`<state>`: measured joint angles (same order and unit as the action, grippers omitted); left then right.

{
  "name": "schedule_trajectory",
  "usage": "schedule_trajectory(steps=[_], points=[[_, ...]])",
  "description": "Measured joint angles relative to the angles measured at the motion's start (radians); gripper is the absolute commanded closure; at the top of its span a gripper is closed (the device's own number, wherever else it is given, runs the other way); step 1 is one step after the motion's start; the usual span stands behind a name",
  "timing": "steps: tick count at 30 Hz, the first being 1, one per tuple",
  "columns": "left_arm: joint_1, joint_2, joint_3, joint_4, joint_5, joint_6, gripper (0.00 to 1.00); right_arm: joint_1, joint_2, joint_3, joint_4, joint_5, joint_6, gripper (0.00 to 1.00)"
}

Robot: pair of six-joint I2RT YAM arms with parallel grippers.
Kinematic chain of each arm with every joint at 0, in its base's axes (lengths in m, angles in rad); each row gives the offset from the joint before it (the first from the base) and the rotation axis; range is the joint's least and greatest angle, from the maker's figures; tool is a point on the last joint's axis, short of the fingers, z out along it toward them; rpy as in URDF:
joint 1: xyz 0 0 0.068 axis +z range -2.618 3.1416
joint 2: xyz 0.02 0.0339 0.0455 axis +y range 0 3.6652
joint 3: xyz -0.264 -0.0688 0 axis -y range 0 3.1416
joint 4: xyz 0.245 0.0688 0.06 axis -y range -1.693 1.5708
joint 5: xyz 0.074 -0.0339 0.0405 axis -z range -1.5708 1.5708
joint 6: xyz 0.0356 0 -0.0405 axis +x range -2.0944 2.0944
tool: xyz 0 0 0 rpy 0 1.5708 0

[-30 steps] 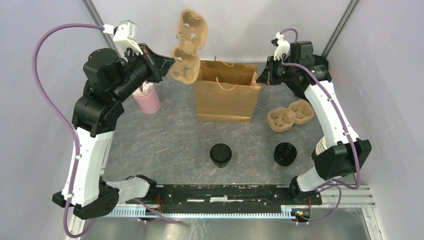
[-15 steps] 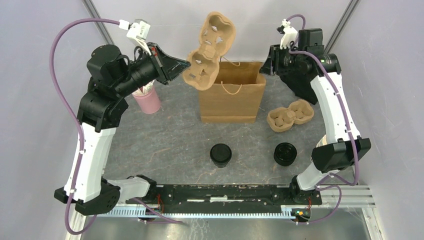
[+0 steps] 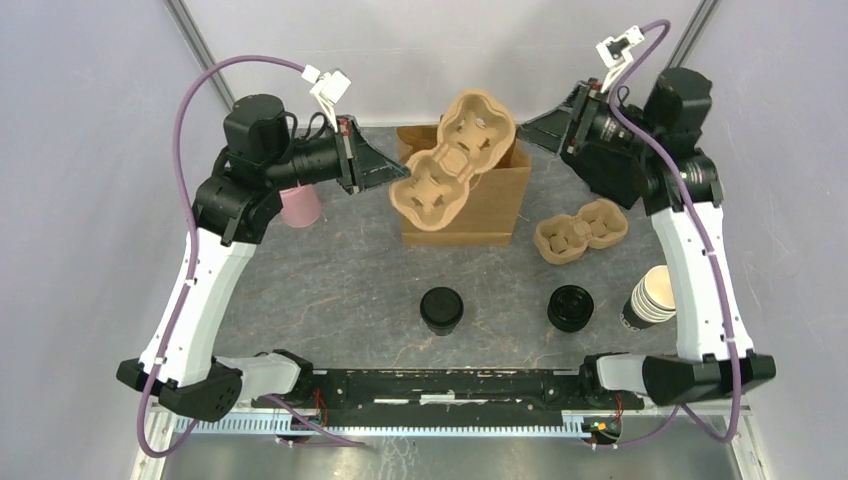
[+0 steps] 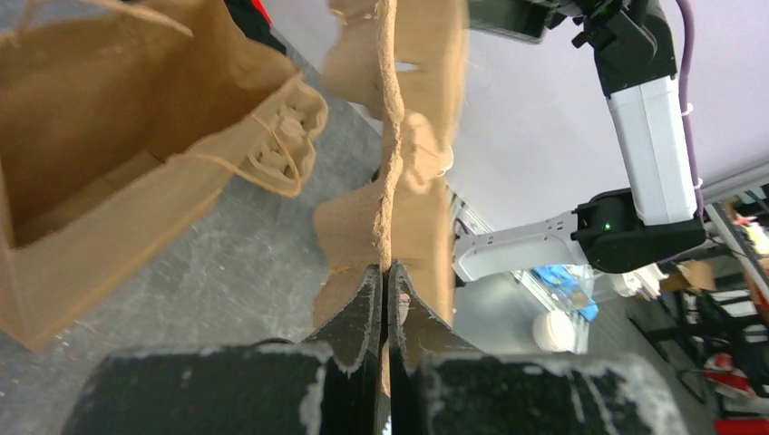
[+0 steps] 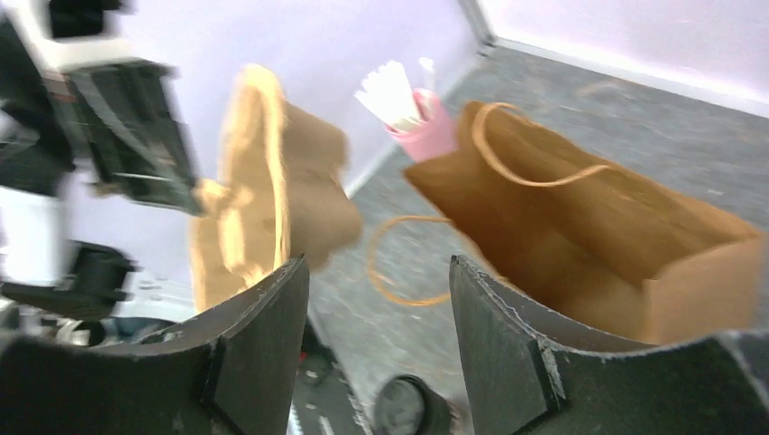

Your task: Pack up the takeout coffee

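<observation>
My left hand [image 4: 385, 276] clenches the tray [image 3: 455, 165] edge-on over the bag [image 3: 480, 215] | my right hand [image 5: 376, 272] released, empty | coffee [image 3: 441, 309] sits on the bench [image 3: 330, 280], untouched | risk: tilted tray could snag the bag's rim, tipping it.

One pulp carrier [image 3: 452, 165] held in the air and a second carrier [image 3: 580, 232] near the tabletop's right edge, two in all. One brown paper bag [image 3: 482, 216]. One pink cup [image 3: 299, 206] of white sticks. One lidded coffee cup [image 3: 441, 309]. One stack of black lids [image 3: 571, 308]. One stack of cream-rimmed paper cups [image 3: 655, 296].
</observation>
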<state>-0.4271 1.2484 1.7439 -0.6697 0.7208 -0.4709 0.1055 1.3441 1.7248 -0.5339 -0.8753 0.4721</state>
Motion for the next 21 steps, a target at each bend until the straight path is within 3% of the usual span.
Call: schedule_trajectory(steps=[3,8,15,21], points=[[0.0,-0.013,-0.051,0.002,0.046,-0.019,0.98,-0.018,-0.076,-0.134,0.238,-0.101,0.206,0.35],[-0.005,-0.027,-0.091,0.016,0.098,-0.033,0.98,-0.023,-0.061,-0.158,0.387,-0.185,0.392,0.36],[-0.014,-0.044,-0.101,0.022,0.113,-0.034,0.98,-0.04,-0.058,-0.201,0.423,-0.209,0.503,0.36],[-0.023,-0.051,-0.108,-0.006,0.097,-0.032,0.98,-0.137,-0.087,-0.236,0.393,-0.208,0.518,0.37]])
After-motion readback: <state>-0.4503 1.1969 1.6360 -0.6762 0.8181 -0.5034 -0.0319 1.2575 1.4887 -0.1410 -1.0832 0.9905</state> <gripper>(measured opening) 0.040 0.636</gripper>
